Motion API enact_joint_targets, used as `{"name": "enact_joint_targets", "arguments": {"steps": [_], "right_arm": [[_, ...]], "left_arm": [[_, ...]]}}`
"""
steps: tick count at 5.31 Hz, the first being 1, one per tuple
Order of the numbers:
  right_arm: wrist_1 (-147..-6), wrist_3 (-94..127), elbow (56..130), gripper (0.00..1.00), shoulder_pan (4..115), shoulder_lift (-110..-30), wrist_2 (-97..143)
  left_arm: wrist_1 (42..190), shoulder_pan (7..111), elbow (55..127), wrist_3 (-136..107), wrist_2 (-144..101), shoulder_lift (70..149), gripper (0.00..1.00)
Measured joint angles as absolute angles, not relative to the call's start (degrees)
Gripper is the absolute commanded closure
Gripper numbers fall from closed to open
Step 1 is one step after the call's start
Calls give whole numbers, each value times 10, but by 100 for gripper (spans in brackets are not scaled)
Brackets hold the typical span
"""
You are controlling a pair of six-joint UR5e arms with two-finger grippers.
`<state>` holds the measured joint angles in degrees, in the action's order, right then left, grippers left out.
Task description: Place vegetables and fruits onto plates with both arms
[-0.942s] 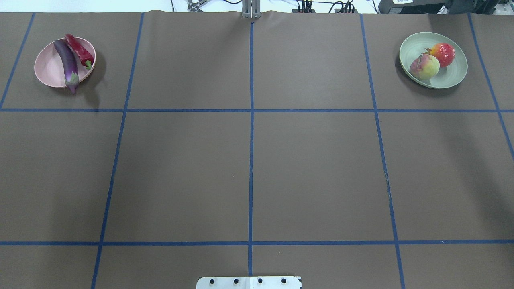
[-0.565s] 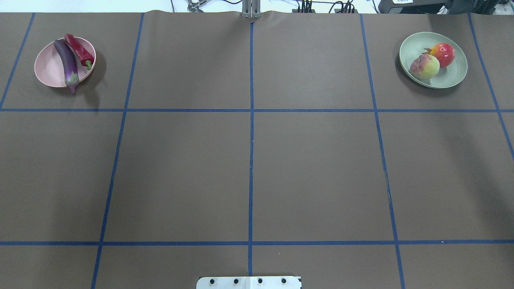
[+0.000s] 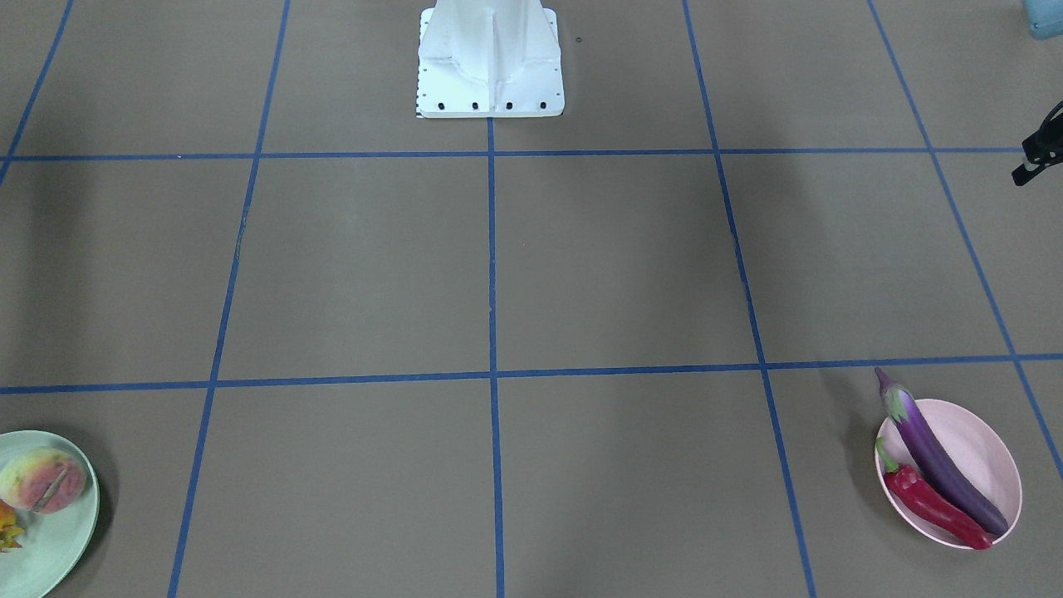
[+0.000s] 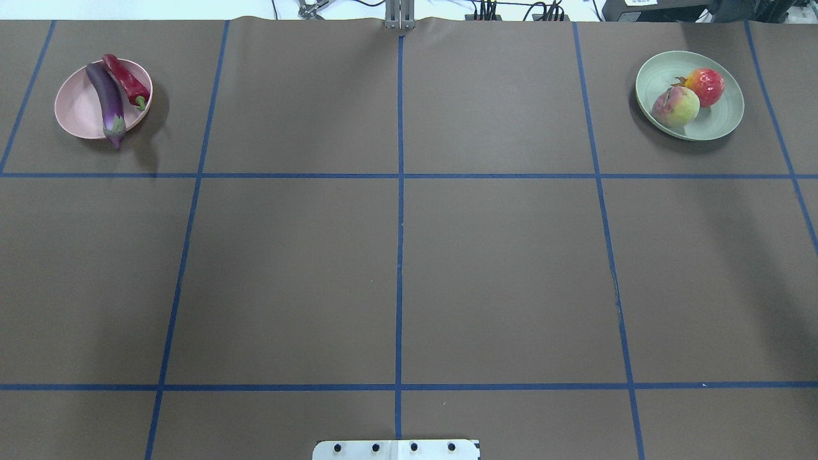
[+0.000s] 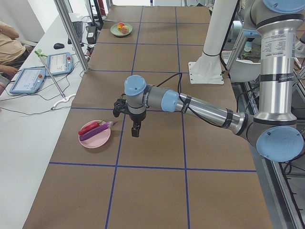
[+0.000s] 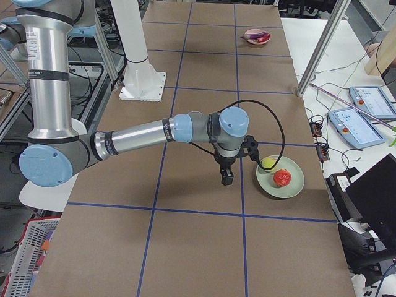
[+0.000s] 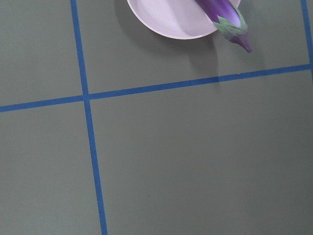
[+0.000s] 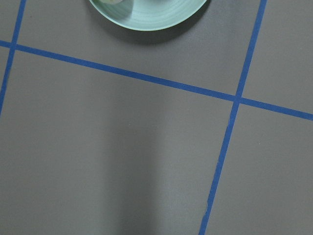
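Note:
The purple eggplant (image 4: 107,102) and the red chili (image 4: 128,80) lie on the pink plate (image 4: 73,112) at the far left; the eggplant's cap hangs over the rim. The peach (image 4: 675,107) and the red-orange fruit (image 4: 705,86) sit on the green plate (image 4: 722,121) at the far right. My left gripper (image 5: 136,130) hangs above the table beside the pink plate (image 5: 95,139). My right gripper (image 6: 227,177) hangs beside the green plate (image 6: 291,185). I cannot tell whether either is open or shut. Neither holds anything that I can see.
The white robot base (image 3: 490,66) stands at the table's near middle edge. Blue tape lines (image 4: 399,223) divide the brown table into squares. Metal posts (image 5: 71,33) and tablets (image 5: 28,78) stand beyond the far table edge.

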<state>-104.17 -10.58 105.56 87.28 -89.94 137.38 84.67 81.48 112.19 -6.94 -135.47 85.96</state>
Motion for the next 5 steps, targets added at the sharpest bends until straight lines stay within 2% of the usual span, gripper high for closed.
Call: {"name": "enact_joint_targets", "arguments": {"steps": [5], "right_arm": [[-1040,-110,1036,0,872,-889,1391]], "left_arm": [[845,815,1135,-69,-1379,855,0]]}}
